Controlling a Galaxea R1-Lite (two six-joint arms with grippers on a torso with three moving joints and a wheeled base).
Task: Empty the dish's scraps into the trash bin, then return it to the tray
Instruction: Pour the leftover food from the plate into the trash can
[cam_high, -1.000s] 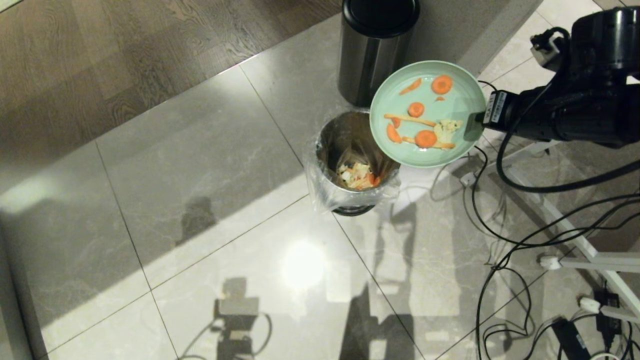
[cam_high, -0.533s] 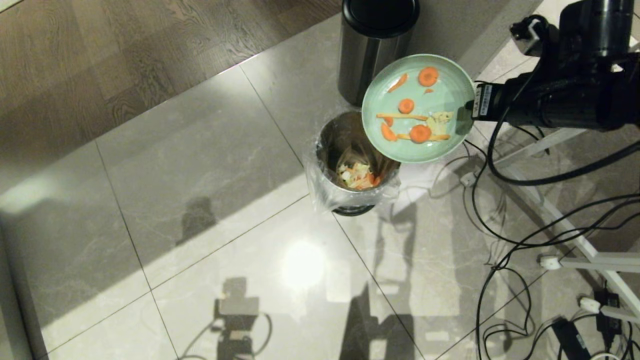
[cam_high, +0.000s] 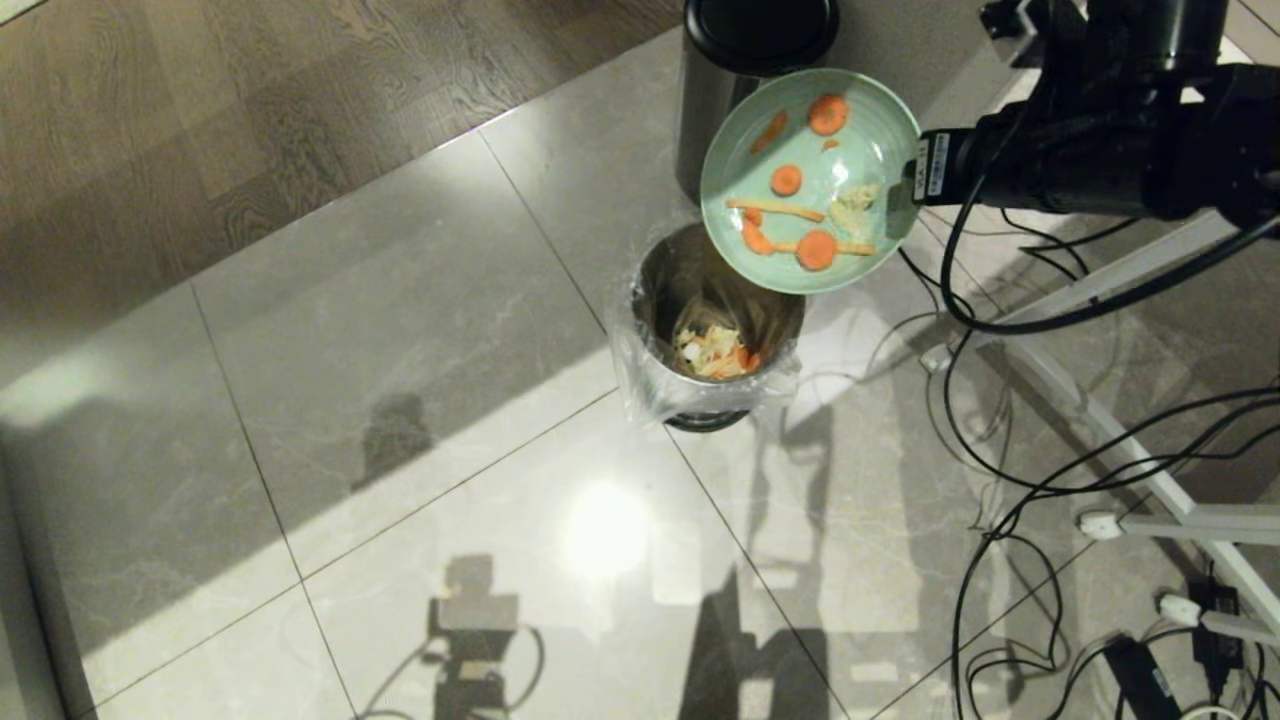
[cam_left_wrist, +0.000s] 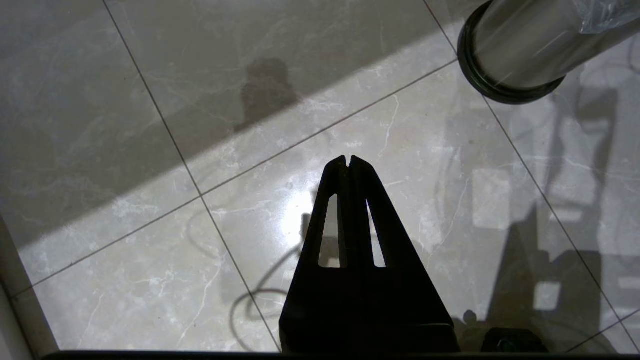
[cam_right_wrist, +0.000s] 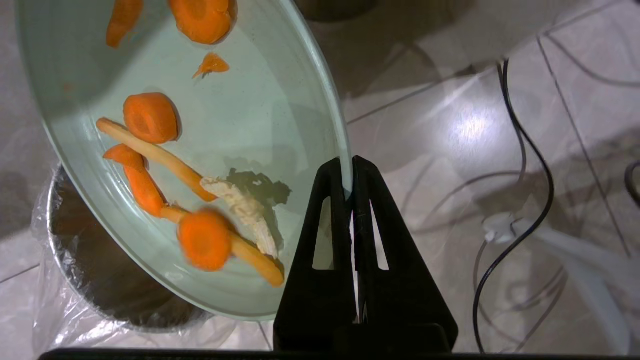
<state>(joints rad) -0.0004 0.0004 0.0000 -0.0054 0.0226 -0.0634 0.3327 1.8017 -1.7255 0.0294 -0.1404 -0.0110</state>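
My right gripper (cam_high: 912, 195) (cam_right_wrist: 348, 172) is shut on the rim of the mint-green dish (cam_high: 850, 110) (cam_right_wrist: 260, 100), holding it tilted in the air above the far right edge of the trash bin (cam_high: 652, 370) (cam_right_wrist: 75, 260). The scraps (cam_high: 795, 215) (cam_right_wrist: 165, 165), carrot rounds, carrot sticks and a pale vegetable piece, lie on the dish, spread across it. The bin is steel with a clear bag liner and has food waste at its bottom. The tray is out of view. My left gripper (cam_left_wrist: 348, 161) hangs shut over the floor, holding nothing.
A second steel bin with a black top (cam_high: 748, 60) stands just behind the lined one, partly under the dish. Cables (cam_high: 1010, 480) and a white frame leg (cam_high: 1120, 440) spread over the tiled floor on the right. Bare tiles stretch to the left.
The right arm has carried the dish up and to the left in the head view, and tilted it more. The scraps have slid a little toward its lower edge. The left arm is still.
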